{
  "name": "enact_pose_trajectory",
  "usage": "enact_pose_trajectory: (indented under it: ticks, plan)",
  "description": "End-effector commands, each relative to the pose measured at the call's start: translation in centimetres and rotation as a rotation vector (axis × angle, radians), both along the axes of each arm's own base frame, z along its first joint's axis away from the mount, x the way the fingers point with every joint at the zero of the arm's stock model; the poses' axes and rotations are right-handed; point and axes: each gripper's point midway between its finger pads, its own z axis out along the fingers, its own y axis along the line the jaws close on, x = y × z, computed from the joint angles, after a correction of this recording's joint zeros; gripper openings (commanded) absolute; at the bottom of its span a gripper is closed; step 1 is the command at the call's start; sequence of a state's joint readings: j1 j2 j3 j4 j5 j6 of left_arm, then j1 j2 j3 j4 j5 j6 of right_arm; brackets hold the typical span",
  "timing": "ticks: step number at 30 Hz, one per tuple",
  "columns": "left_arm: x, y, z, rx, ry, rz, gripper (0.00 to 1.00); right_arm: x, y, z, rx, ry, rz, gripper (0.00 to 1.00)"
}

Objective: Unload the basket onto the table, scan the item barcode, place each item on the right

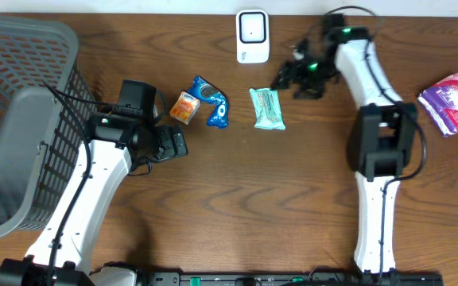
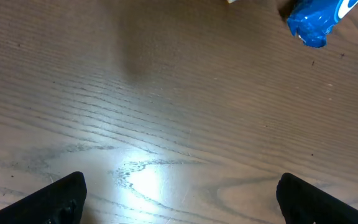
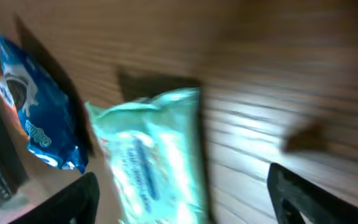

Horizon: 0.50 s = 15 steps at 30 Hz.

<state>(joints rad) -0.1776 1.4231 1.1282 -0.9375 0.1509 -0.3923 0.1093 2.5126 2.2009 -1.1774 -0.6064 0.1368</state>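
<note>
A teal snack packet [image 1: 267, 109] lies flat on the wooden table, below the white barcode scanner [image 1: 252, 36]. My right gripper [image 1: 290, 78] hovers just right of the scanner and above the packet. In the right wrist view the teal packet [image 3: 157, 155] is blurred, lying on the table under my open right gripper [image 3: 179, 193], whose fingers hold nothing. My left gripper [image 1: 175, 143] stands wide open over bare wood [image 2: 179, 199], just below an orange packet [image 1: 185, 107] and a blue cookie packet [image 1: 213, 101].
A grey basket [image 1: 18, 119] fills the left edge. A purple packet [image 1: 452, 103] lies at the far right. The blue cookie packet shows at the top of the left wrist view [image 2: 319, 22] and at the left of the right wrist view [image 3: 33, 106].
</note>
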Motion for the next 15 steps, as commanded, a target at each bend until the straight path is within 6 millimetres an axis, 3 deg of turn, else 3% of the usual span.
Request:
enact_pose_trajectory:
  ticks: [1,3,8,10,12,15]
  plan:
    - [-0.2,0.2,-0.3,0.009,0.011,-0.002,0.98,-1.3,2.3,-0.8,0.017,0.042,0.016,0.80]
    - [-0.2,0.2,-0.3,0.009,0.011,-0.002,0.98,-2.4,3.2,-1.7,0.003,0.068,0.041,0.77]
    - [-0.2,0.2,-0.3,0.009,0.011,-0.002,0.98,-3.7,2.7,-3.5,-0.060,0.109,0.048,0.76]
    - [-0.2,0.2,-0.3,0.009,0.011,-0.002,0.98,-4.3,2.6,-4.0,-0.064,0.128,0.049,0.67]
    - [-0.2,0.2,-0.3,0.009,0.011,-0.002,0.98,-5.1,2.5,-4.8,-0.068,0.158,0.051,0.52]
    - [-0.2,0.2,-0.3,0.009,0.011,-0.002,0.98,-6.0,2.4,-5.8,-0.071,0.178,0.059,0.41]
